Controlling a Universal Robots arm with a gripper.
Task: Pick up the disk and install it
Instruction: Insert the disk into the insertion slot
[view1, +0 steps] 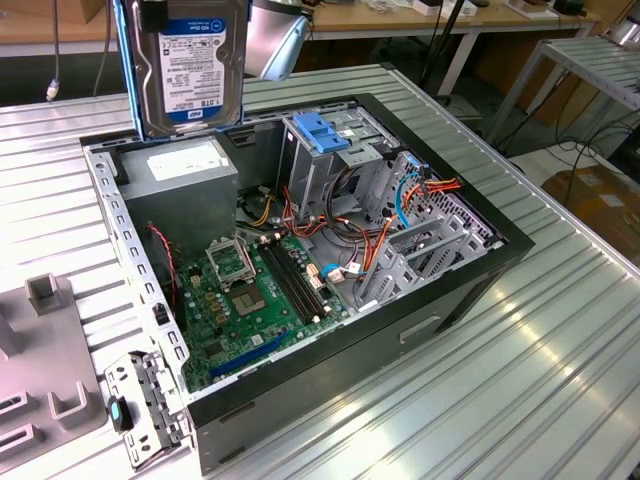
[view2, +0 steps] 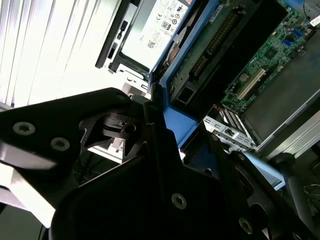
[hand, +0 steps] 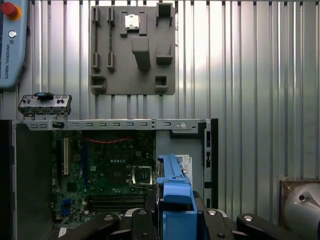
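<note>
The disk (view1: 190, 65) hangs upright in the air above the back corner of the open computer case (view1: 480, 270), its labelled face toward the exterior view and blue rails along its edges. My gripper (hand: 176, 220) is shut on the disk, whose blue carrier (hand: 175, 187) sticks out between the black fingers (hand: 145, 220). In the second wrist view the blue rail (view2: 180, 125) and the disk's circuit side (view2: 210, 50) run out from the gripper body. The drive cage with its light-blue latch (view1: 325, 130) stands inside the case, toward the exterior view's right of the disk.
The case holds a grey power supply (view1: 180, 170), the motherboard (view1: 250, 300) and bundled cables (view1: 400, 200). A grey fixture plate (hand: 132, 47) lies on the ribbed metal table (view1: 520, 380), with a loose metal bracket (view1: 140, 400) beside the case. A pendant (hand: 12, 40) rests nearby.
</note>
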